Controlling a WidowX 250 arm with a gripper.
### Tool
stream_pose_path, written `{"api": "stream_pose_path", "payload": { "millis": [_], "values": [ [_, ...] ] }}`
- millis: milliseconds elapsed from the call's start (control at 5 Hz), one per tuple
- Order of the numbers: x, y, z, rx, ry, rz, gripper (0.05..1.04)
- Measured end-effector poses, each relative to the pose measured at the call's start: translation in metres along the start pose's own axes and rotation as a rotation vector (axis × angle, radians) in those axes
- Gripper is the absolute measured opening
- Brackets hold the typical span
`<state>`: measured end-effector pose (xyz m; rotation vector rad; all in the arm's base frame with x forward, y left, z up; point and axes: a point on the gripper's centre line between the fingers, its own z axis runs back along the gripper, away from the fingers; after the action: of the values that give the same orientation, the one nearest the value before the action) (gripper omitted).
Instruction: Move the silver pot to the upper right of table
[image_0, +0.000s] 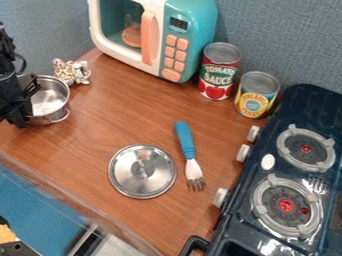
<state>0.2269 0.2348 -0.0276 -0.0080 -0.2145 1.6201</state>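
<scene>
While blue-grey walls (287, 30) back the wood-grain counter (107, 120), a stove (300, 104) stands right; whether the claw (23, 109) at the silver pot (51, 97), left, is clenched, I cannot tell.

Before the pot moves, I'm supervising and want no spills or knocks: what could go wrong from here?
The pot could bump the shiny ornament close beside it when it shifts. Carried low, it might clip the fork's blue handle in mid-table. Near the upper right, it may knock the red can or the yellow-labelled can.
</scene>
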Motion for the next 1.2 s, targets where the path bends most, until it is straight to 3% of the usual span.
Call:
{"api": "stream_pose_path", "payload": {
  "millis": [200,400,600,800,1200],
  "values": [
    [0.0,-0.001,0.0,-0.008,-0.003,0.002,0.074],
    [-0.007,0.001,0.009,-0.002,-0.063,-0.062,0.069],
    [-0.019,-0.002,0.025,-0.008,-0.062,-0.11,0.067],
    [-0.041,-0.027,0.067,-0.109,-0.073,-0.163,0.067],
    [-0.107,-0.084,0.094,-0.244,0.017,-0.215,0.067]
  ]
}}
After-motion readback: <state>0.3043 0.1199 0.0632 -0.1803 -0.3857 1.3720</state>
